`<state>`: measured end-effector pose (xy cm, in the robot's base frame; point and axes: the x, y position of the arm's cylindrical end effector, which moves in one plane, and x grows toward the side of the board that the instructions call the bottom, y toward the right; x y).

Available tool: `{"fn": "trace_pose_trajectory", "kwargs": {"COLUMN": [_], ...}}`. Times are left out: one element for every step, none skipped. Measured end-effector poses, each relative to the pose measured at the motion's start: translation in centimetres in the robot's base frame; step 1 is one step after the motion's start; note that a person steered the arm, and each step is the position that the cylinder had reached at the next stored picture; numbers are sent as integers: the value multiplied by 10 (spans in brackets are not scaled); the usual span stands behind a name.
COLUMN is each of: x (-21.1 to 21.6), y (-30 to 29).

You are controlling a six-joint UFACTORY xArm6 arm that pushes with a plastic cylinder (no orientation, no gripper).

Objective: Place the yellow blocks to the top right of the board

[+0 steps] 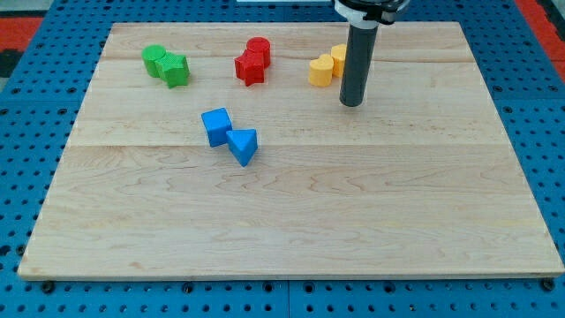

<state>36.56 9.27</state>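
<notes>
Two yellow blocks sit near the board's top, right of centre: a rounded yellow block (320, 71) and a second yellow block (338, 56) partly hidden behind the rod. My tip (352, 102) rests on the board just right of and below the yellow blocks, close to them; I cannot tell if the rod touches them.
The wooden board (291, 230) lies on a blue pegboard table. Two green blocks (166, 64) sit at the top left. Two red blocks (252, 61) sit at top centre. A blue cube (216, 126) and a blue triangular block (243, 145) touch left of centre.
</notes>
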Motion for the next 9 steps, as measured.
{"fn": "trace_pose_trajectory", "kwargs": {"x": [0, 0, -2, -3, -4, -44, -57, -60, -65], "y": [0, 0, -6, -55, -118, -85, -13, 11, -7]}}
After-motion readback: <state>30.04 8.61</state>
